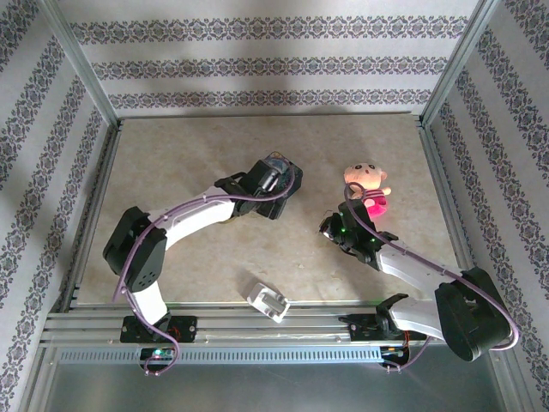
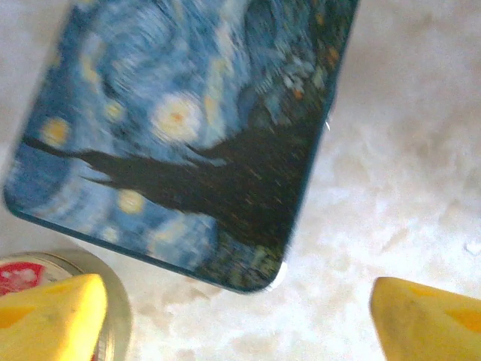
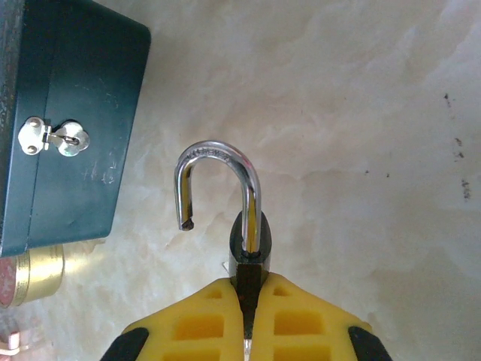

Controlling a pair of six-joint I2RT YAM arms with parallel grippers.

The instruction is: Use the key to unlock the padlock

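My right gripper (image 3: pixel 248 301) is shut on the padlock (image 3: pixel 248 248), its yellow pads clamping the dark body edge-on above the table. The silvery shackle (image 3: pixel 218 180) has swung open, its free end hanging clear of the body. Between the pads below the body lies a thin silvery sliver; I cannot tell whether it is the key. From above, the right gripper (image 1: pixel 330 227) sits mid-table, left of the doll. My left gripper (image 2: pixel 240 323) is open and empty, hanging over bare table just off the corner of the blue painted tin (image 2: pixel 188 128).
The tin's dark side with its small metal latch (image 3: pixel 52 138) lies left of the padlock. A red-and-gold disc (image 2: pixel 22 274) sits under my left finger. A plush doll (image 1: pixel 367 184) stands at the right, and a white open box lies by the near edge.
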